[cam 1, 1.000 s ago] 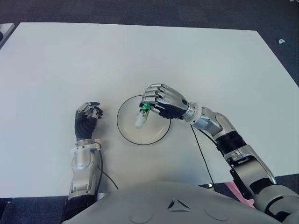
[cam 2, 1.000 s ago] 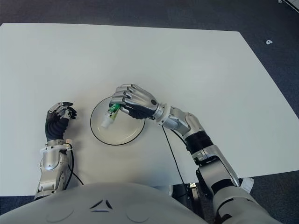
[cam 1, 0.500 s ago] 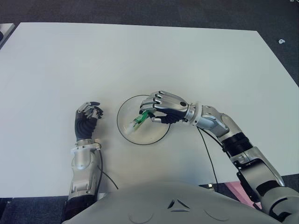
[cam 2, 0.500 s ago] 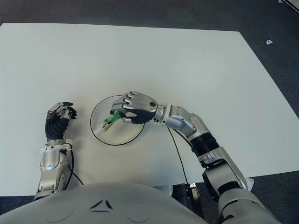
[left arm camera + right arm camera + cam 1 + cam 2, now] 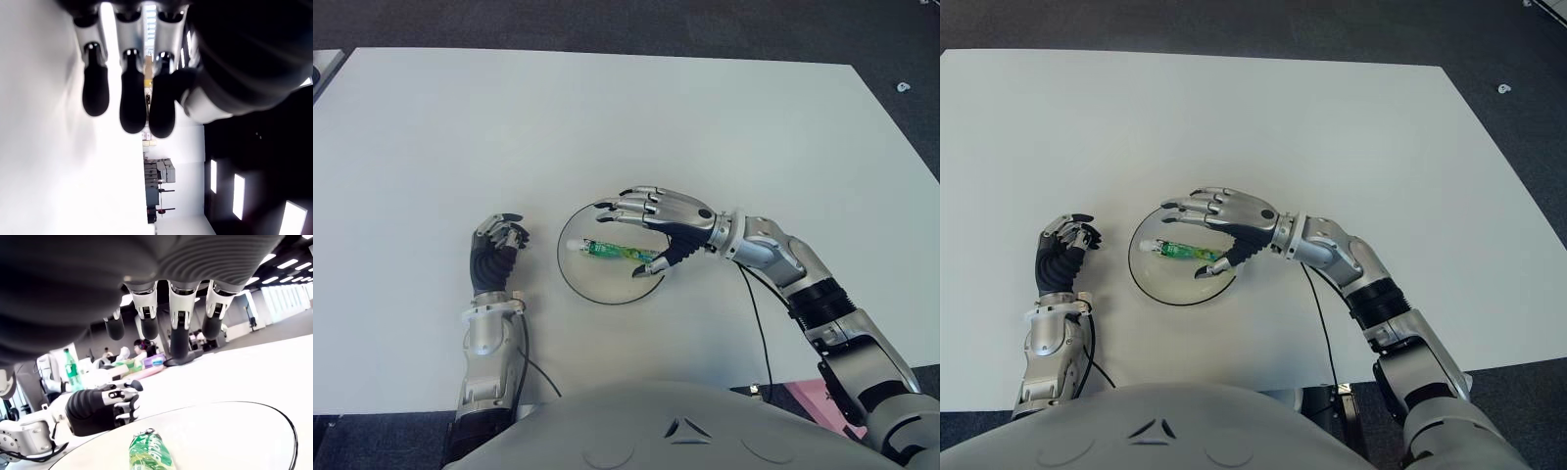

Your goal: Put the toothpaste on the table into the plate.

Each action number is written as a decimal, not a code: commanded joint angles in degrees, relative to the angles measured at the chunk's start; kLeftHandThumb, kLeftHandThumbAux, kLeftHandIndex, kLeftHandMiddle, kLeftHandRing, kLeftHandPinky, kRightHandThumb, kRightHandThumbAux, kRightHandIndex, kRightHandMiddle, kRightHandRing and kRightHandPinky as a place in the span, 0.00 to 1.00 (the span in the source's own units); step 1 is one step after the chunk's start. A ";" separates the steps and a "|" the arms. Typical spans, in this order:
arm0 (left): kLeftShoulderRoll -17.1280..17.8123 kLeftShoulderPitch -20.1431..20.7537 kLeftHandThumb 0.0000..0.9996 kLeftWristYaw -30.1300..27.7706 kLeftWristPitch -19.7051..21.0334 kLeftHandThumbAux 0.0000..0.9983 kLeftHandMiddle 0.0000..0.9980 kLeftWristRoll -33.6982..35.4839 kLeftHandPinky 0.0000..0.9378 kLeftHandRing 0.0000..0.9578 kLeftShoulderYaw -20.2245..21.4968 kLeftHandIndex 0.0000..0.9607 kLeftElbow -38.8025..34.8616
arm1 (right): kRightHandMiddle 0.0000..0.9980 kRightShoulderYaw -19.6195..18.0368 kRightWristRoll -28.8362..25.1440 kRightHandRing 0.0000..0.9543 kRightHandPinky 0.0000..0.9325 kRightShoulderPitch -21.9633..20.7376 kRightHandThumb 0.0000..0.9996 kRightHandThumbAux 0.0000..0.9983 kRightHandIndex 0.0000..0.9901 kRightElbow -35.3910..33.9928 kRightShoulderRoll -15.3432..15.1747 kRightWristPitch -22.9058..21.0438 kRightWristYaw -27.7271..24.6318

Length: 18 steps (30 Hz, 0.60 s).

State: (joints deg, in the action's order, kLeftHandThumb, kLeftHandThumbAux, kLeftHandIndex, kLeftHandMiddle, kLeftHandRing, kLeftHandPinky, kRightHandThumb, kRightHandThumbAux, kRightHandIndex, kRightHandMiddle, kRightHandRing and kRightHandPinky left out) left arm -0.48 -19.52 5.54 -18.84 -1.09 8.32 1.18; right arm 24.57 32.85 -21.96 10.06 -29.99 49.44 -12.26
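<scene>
White table (image 5: 607, 117) on dark grey carpet (image 5: 607, 24); ceiling lights (image 5: 281, 264) overhead.

the silver right hand (image 5: 661, 217) has spread its fingers (image 5: 619, 201) and let go; the green-and-white toothpaste tube (image 5: 612, 251), held tilted before, now lies flat in the round white plate (image 5: 570, 273).

One toothpaste tube (image 5: 619, 252) — green and white, the only one in sight. One plate (image 5: 576, 277), round and white with a dark rim. One white surface (image 5: 607, 127) under them. Two robot hands — the left hand (image 5: 496, 247) and the right hand (image 5: 658, 219).
</scene>
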 commanded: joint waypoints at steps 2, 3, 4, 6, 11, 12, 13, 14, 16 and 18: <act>-0.10 -1.05 0.71 0.18 1.97 0.71 0.62 0.01 0.64 0.63 0.13 0.45 2.44 | 0.00 -0.85 0.18 0.00 0.00 0.61 0.16 0.27 0.00 0.92 0.40 0.58 0.74; -0.11 -1.05 0.71 0.22 1.99 0.71 0.62 -0.04 0.64 0.63 0.12 0.45 2.44 | 0.00 -0.97 0.22 0.00 0.00 0.59 0.15 0.27 0.00 0.96 0.43 0.61 0.81; -0.12 -1.05 0.71 0.29 2.03 0.71 0.62 -0.11 0.64 0.63 0.11 0.45 2.42 | 0.00 -1.13 0.27 0.00 0.00 0.57 0.15 0.27 0.00 1.01 0.44 0.63 0.92; -0.15 -1.06 0.71 0.44 2.10 0.71 0.62 -0.29 0.64 0.63 0.07 0.46 2.34 | 0.00 -1.45 0.40 0.00 0.00 0.49 0.14 0.28 0.00 0.96 0.46 0.63 1.11; -0.21 -1.08 0.71 0.72 2.32 0.71 0.62 -0.65 0.64 0.63 0.01 0.46 2.15 | 0.00 -2.17 0.54 0.00 0.00 0.35 0.11 0.30 0.00 0.35 0.28 0.46 1.55; -0.21 -1.08 0.71 0.75 2.38 0.71 0.62 -0.66 0.63 0.63 0.01 0.45 2.15 | 0.00 -2.34 0.46 0.00 0.00 0.39 0.10 0.31 0.00 0.07 0.19 0.41 1.56; -0.20 -1.06 0.71 0.71 2.35 0.71 0.62 -0.56 0.63 0.63 0.03 0.45 2.20 | 0.00 -2.60 0.20 0.00 0.00 0.65 0.09 0.32 0.00 -0.48 0.05 0.19 1.43; -0.19 -1.04 0.71 0.69 2.32 0.71 0.62 -0.48 0.63 0.63 0.03 0.45 2.24 | 0.00 -2.78 0.03 0.00 0.00 0.84 0.07 0.33 0.00 -0.86 -0.03 0.03 1.31; -0.19 -1.01 0.71 0.66 2.17 0.71 0.62 -0.42 0.64 0.63 0.03 0.45 2.33 | 0.00 -3.21 -0.66 0.00 0.00 1.40 0.06 0.34 0.00 -1.53 -0.25 -0.30 0.90; -0.21 -0.97 0.71 0.69 1.99 0.71 0.62 -0.46 0.63 0.63 0.00 0.45 2.42 | 0.00 -3.86 -1.91 0.00 0.00 2.30 0.04 0.35 0.00 -2.22 -0.70 -0.56 0.40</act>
State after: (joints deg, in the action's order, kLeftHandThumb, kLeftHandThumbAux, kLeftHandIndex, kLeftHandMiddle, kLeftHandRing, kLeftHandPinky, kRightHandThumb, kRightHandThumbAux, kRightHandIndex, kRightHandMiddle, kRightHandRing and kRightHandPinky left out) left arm -0.33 -19.32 5.78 -18.83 -1.27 8.38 1.28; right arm 21.46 32.21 -21.57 8.78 -29.87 49.42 -11.07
